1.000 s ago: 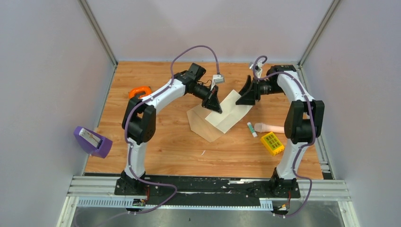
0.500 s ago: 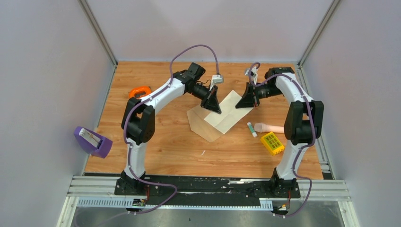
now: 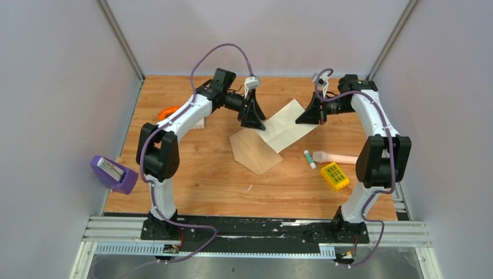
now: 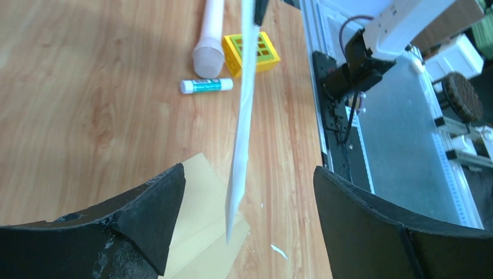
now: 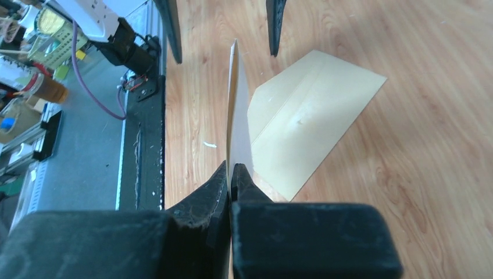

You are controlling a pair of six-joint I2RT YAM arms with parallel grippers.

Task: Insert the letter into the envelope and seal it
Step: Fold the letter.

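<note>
Cream letter (image 3: 286,125) lifted off wooden worktop (image 3: 192,174), pinched in closed right jaws; left jaws gape around opposite edge, not gripping. Kraft envelope (image 3: 256,152) flat, partly beneath. Step: positioning letter; next needs edge aligned with envelope mouth

Around me stand plain pale grey walls (image 3: 52,87), joined at the far corners by slim aluminium posts (image 3: 119,38). Below me lies a warm orange-brown wooden table (image 3: 203,180), evenly lit, with a black-and-silver metal rail (image 3: 256,232) along its near edge.
</note>
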